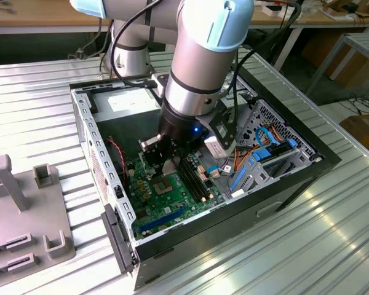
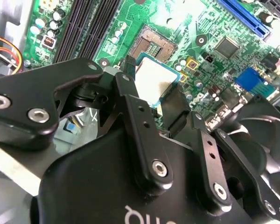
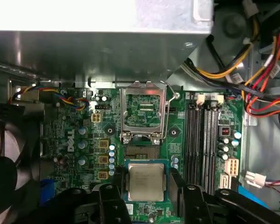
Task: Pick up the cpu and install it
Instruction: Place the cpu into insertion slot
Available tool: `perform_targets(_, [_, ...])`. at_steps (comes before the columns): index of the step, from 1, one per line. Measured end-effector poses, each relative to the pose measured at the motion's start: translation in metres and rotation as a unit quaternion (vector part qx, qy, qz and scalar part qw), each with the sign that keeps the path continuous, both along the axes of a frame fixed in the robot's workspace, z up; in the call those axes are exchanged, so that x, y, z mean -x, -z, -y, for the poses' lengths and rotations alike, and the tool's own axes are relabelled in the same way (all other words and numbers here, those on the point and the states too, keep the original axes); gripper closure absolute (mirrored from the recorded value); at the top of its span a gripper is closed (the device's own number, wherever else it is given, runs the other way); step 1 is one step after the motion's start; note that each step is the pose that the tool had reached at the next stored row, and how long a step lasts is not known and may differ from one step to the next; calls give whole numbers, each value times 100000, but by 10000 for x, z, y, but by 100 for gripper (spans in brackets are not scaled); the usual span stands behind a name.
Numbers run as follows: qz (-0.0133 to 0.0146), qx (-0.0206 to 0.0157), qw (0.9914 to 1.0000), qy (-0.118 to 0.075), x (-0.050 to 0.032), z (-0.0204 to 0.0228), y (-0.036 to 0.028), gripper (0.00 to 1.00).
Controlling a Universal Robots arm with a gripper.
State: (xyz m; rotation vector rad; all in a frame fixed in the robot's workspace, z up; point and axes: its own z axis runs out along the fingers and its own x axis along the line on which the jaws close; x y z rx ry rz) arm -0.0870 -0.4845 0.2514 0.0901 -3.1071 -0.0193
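Note:
The cpu (image 3: 145,182), a thin square chip with a pale silver-grey top, sits flat between the two black fingers of my gripper (image 3: 147,186), which is shut on its opposite edges. In the second wrist view the cpu (image 2: 155,80) hangs just above the green motherboard (image 2: 224,23), beside the dark square socket (image 2: 154,43). The socket's metal frame (image 3: 143,111) stands flipped open, and the socket (image 3: 141,148) lies partly under the chip. In the exterior view my gripper (image 1: 168,165) reaches down inside the open computer case (image 1: 295,178).
Long black memory slots (image 3: 203,140) run beside the socket. A black fan (image 3: 2,168) and a grey power supply box (image 3: 98,51) flank the board, and coloured cables (image 3: 252,70) hang near the drive bay. A grey fixture (image 1: 24,209) lies on the ribbed table at the exterior view's left.

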Motion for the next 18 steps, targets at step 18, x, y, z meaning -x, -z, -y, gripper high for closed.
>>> perform_targets(18, [-522,-5,99995,823,11,4,382,53])
